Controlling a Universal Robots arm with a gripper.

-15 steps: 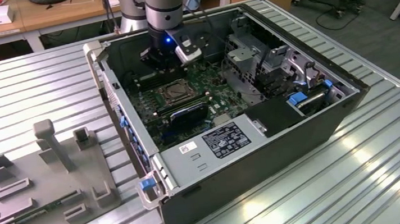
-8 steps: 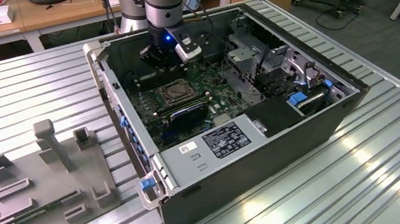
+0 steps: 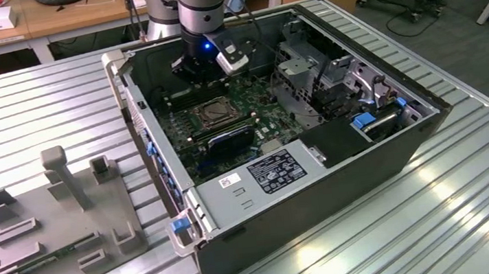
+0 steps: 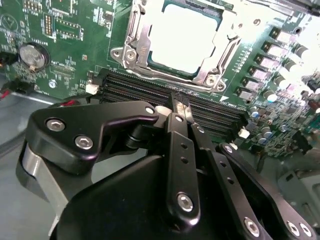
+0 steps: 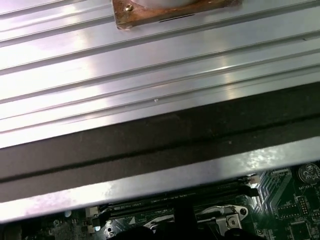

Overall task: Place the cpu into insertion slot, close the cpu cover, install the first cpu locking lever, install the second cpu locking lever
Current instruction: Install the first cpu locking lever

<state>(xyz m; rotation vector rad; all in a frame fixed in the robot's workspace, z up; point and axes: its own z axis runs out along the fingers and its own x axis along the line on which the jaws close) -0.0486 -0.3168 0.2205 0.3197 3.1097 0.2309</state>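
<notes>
Resting in the insertion slot (image 4: 184, 37), the cpu (image 4: 182, 35) is being framed by the cpu cover (image 4: 145, 47). Nothing is being held by the pinched-together end effector (image 4: 179, 107) hanging above.

The cpu (image 4: 184, 37) top is pale, smooth metal; the cover (image 4: 220, 62) is shiny silver metal. The gripper (image 4: 181, 106) is glossy black with bright screws. The counter (image 3: 29, 113) is ribbed, reflective metal.

Lab/workshop: slatted metal bench (image 3: 30, 120), open PC case (image 3: 322, 169), wooden desks (image 3: 56, 20) behind (w/ chair wheels (image 3: 415, 10)).
</notes>
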